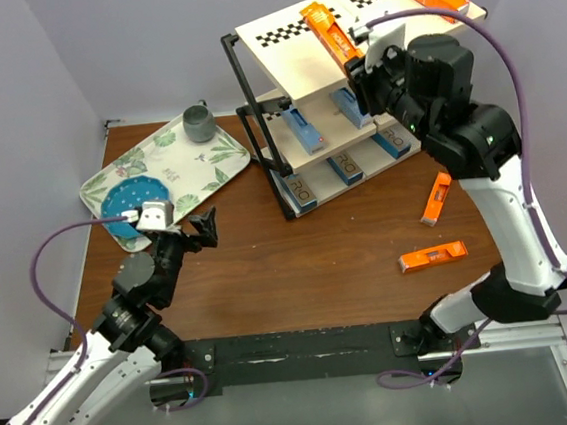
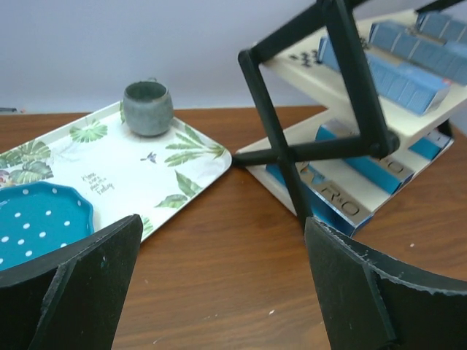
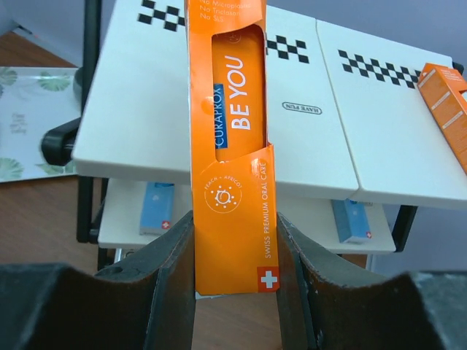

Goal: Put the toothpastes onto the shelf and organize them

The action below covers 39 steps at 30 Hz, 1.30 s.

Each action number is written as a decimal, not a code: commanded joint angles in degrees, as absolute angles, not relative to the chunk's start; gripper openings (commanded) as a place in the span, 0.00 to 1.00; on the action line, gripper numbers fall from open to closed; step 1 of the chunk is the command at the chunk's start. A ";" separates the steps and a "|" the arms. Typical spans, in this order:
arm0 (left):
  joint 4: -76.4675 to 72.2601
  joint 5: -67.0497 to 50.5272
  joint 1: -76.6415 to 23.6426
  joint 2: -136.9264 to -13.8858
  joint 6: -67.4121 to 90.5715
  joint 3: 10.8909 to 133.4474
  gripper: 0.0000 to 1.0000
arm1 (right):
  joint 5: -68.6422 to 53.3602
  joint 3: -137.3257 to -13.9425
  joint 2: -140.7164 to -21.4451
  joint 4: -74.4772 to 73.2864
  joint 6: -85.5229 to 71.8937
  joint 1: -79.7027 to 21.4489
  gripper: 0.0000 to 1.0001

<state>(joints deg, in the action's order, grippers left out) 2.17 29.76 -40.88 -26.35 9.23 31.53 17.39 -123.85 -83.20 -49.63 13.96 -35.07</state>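
The right end effector is pinching an orange carton by its lower end, holding it above the shelf's slanted top board just ahead. Released here, the slim glossy cardboard box could be sliding down that smooth cream slope. The left end effector is hanging wide and empty over the wooden desk.

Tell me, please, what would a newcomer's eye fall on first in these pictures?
The bright orange carton pinched in the right gripper, held over the checker-marked top board of the shelf, stands out first. Next come two more orange cartons lying loose on the brown table to the right of the shelf. The left gripper hangs wide open and empty beside the leaf-patterned tray.
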 commanded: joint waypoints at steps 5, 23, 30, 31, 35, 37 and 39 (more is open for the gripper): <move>-7.99 26.20 -40.43 -31.28 1.76 23.74 0.99 | 3.26 -133.41 -88.76 -51.68 15.91 -20.40 0.27; -6.50 22.42 -40.34 -41.04 -2.90 25.93 0.98 | -12.39 -138.34 -98.96 -41.05 14.24 -2.55 0.31; -6.33 22.06 -40.25 -41.66 -2.99 25.93 0.98 | -13.97 -138.34 -101.16 -38.24 13.19 -2.20 0.35; -6.33 22.06 -40.25 -41.66 -2.99 25.93 0.98 | -14.06 -138.34 -101.16 -38.06 13.01 -2.11 0.37; -6.15 21.45 -40.25 -42.10 -2.99 26.19 0.98 | -14.41 -137.82 -101.51 -37.79 12.75 -2.11 0.43; -5.98 21.27 -40.25 -42.27 -3.08 26.19 0.98 | -14.50 -137.20 -101.34 -37.27 12.66 -1.93 0.46; -5.98 21.18 -40.25 -42.36 -3.16 26.28 0.98 | -14.59 -136.85 -101.25 -36.91 12.39 -1.76 0.47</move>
<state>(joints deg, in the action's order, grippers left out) -3.64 22.15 -40.51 -42.15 -2.24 24.10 -13.10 -135.70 -102.30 -41.91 13.54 -2.44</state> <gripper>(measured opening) 0.980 0.464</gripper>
